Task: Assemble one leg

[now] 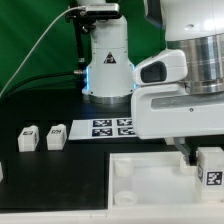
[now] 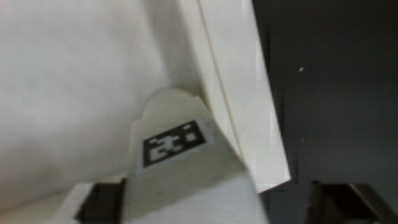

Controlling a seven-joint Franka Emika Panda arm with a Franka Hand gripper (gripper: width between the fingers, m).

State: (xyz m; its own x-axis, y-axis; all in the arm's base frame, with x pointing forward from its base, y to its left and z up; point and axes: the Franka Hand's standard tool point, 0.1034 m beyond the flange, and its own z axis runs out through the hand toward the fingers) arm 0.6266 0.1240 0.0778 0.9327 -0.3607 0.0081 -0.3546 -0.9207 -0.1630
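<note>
Pincer point(image 1: 205, 158) closes on one leg point(image 1: 211, 166); two legs point(image 1: 42, 137) lie apart.

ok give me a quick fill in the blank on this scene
1. ___ legs stand together at the exterior view's left of the marker board.
2. The marker board carries ___ tags.
3. The leg by the gripper touches the big ___ panel.
Missing: two; four; white.
</note>
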